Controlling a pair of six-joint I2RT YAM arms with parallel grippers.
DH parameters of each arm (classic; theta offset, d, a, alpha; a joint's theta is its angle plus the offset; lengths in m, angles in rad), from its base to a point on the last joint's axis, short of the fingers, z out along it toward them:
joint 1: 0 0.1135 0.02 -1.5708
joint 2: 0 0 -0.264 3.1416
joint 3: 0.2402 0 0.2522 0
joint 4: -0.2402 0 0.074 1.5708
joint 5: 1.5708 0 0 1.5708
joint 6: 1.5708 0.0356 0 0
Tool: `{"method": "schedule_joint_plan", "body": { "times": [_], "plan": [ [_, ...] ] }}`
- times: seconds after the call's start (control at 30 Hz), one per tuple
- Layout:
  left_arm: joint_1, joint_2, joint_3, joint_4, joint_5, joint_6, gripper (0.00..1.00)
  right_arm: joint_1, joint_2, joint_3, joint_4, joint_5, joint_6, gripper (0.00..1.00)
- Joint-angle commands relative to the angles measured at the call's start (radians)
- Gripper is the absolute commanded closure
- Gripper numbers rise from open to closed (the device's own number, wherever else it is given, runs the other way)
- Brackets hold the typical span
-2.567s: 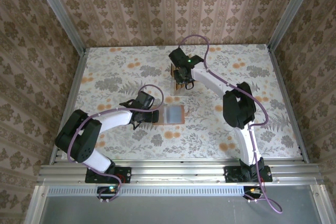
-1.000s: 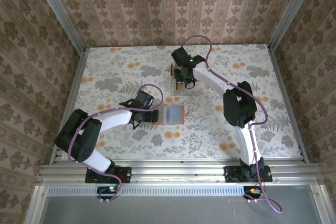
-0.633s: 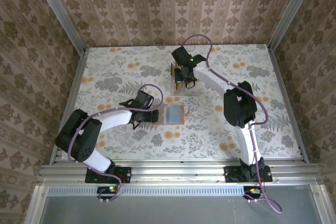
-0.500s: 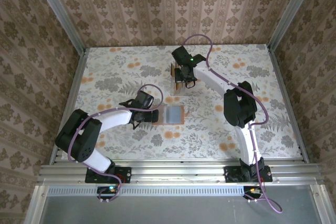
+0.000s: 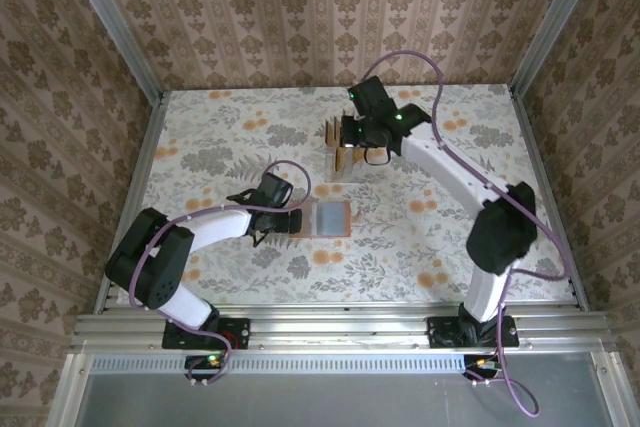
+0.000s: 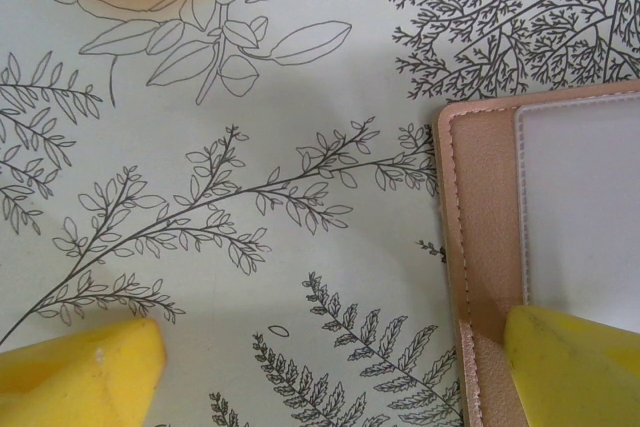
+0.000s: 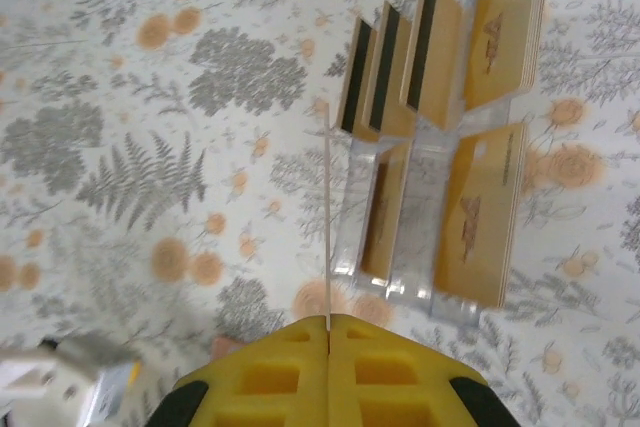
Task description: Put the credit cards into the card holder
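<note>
Transfer step: right tool [image 7: 329, 335] pinches one credit card [image 7: 328, 247] edge-on. Left tool [image 6: 325, 362] is spread beside the card holder [image 6: 482, 207]. Next: carry the card near-left to the pocket.

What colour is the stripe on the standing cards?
Black stripe on tan cards; clearest in the right wrist view.

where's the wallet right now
In the top view the wallet lies open and flat mid-table, just right of the left gripper and in front of the clear card stand.
</note>
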Motion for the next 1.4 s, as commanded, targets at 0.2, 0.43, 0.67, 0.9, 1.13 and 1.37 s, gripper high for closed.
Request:
{"method": "schedule_joint_plan", "body": {
  "times": [0.2,0.43,0.67,0.9,1.13,1.37],
  "plan": [
    [0.01,0.011,0.004,-0.031,-0.006,0.019,0.11,0.109,-0.215,-0.529,0.422,-0.167,0.194,1.0],
    [0.004,0.009,-0.004,-0.041,-0.013,0.012,0.11,0.191,-0.221,-0.733,0.632,-0.151,0.315,1.0],
    [-0.004,0.01,-0.002,-0.046,-0.022,0.004,0.11,0.236,-0.159,-0.755,0.7,-0.118,0.362,1.0],
    [-0.007,0.014,0.008,-0.059,-0.025,0.009,0.11,0.242,-0.111,-0.782,0.746,-0.085,0.388,1.0],
    [-0.007,0.017,0.012,-0.065,-0.027,0.012,0.11,0.23,-0.102,-0.841,0.767,-0.035,0.387,1.0],
    [-0.007,0.02,0.007,-0.065,-0.024,0.012,0.12,0.2,-0.112,-0.916,0.804,-0.035,0.405,1.0]
  ]
}}
